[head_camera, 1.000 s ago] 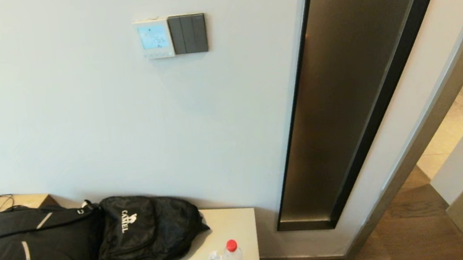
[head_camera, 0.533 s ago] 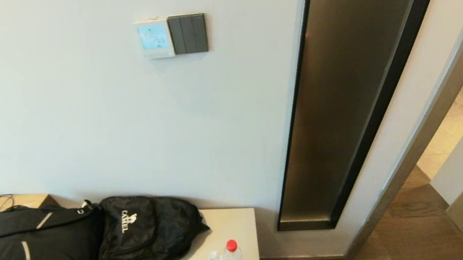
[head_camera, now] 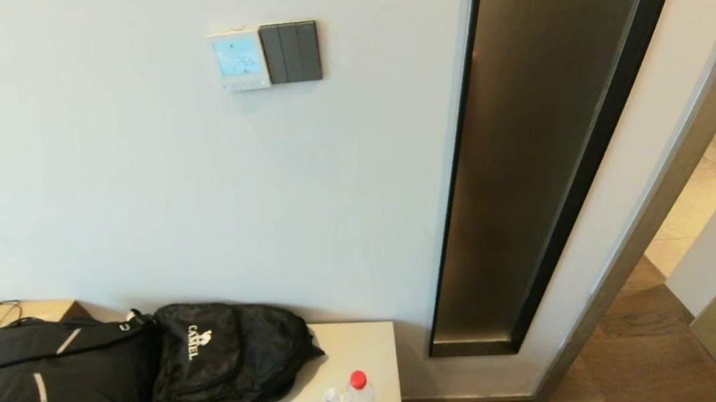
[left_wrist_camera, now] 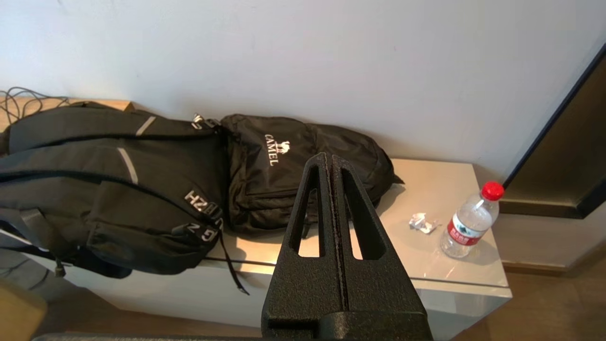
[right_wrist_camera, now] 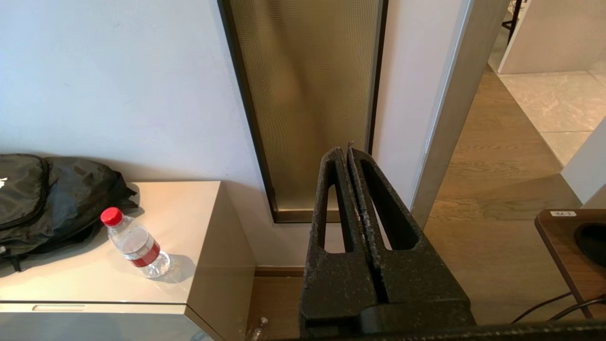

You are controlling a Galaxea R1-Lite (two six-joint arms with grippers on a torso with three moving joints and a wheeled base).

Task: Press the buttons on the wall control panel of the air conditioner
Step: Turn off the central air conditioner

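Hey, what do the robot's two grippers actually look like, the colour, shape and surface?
Both show only in the wrist views. The left gripper is matte black with a grainy, pebbled texture; its jaws taper to a narrow tip, each with a long triangular cut-out. The right gripper has the same black, tapered, cut-out shape, but its surface looks rougher and scuffed, with pale specks along the seam. No cables, markings or sleeves show on either.

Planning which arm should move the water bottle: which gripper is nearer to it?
Hard to call. The left gripper faces the cabinet with the water bottle off to one side. The right gripper faces the glass panel beside the cabinet.
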